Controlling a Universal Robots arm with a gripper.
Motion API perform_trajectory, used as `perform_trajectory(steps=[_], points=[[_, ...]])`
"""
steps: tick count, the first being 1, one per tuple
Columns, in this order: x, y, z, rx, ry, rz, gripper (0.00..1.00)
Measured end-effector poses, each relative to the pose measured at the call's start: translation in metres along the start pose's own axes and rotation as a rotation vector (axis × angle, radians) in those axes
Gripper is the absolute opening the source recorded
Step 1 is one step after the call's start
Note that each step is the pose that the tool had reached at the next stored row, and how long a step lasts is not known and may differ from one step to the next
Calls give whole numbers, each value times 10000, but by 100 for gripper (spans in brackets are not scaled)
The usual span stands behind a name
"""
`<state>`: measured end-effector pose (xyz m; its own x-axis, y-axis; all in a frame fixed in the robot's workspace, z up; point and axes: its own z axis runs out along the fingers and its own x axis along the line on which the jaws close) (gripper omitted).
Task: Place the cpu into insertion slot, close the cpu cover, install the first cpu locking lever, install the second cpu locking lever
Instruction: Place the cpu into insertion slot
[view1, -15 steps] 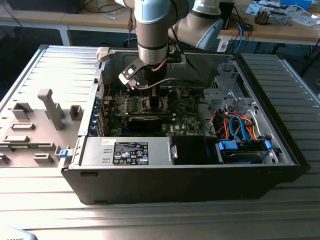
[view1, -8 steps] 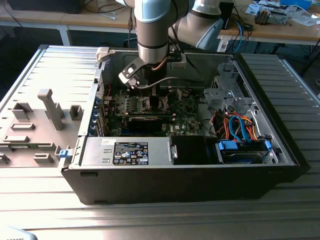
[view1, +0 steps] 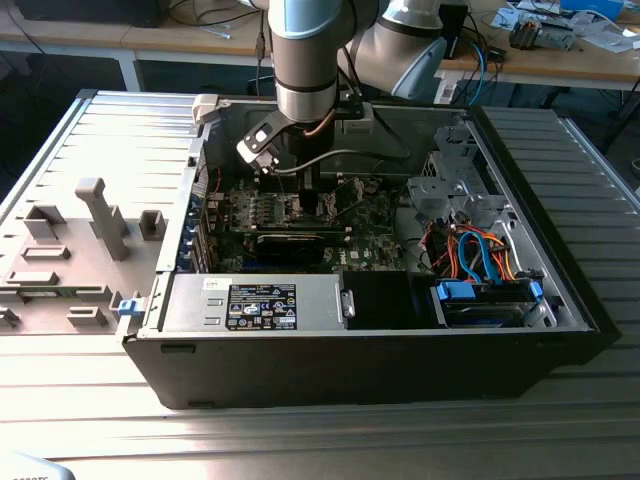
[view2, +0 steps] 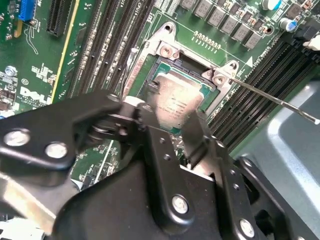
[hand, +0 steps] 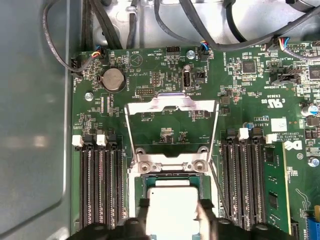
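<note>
The cpu (hand: 172, 197), a small square chip with a pale silvery top, lies in or just over the open insertion slot (hand: 137, 187) on the green motherboard (hand: 260, 130). My gripper (hand: 174, 209) straddles it, its black fingertips (hand: 145, 206) closing in on two opposite edges. The second wrist view has the same cpu (view2: 175, 97) between the fingers (view2: 197, 132) of the gripper (view2: 172, 125). The cpu cover (hand: 172, 103), a silvery frame plate, is swung open beyond the slot. A thin locking lever (view2: 270, 97) sticks out, unlatched. In the exterior view the gripper (view1: 300, 195) reaches down into the computer case.
Black memory slots (hand: 100, 185) flank the socket on both sides. A coin battery (hand: 113, 79) and cables (hand: 200, 30) lie past the open cover. The case walls (view1: 160, 270), a power supply (view1: 255, 300) and a blue drive cage (view1: 485, 300) surround the board.
</note>
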<state>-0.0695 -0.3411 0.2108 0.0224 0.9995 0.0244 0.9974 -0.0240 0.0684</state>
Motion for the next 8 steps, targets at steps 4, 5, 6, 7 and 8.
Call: perform_trajectory(steps=[4, 5, 6, 7, 8], points=[[1, 5, -12, 0, -23, -15, 23], [1, 7, -14, 0, -29, -21, 23], [2, 9, -18, 1, -41, -41, 17], [2, 10, -26, 0, -52, -55, 11], [3, 11, -44, -1, -83, -67, 11]])
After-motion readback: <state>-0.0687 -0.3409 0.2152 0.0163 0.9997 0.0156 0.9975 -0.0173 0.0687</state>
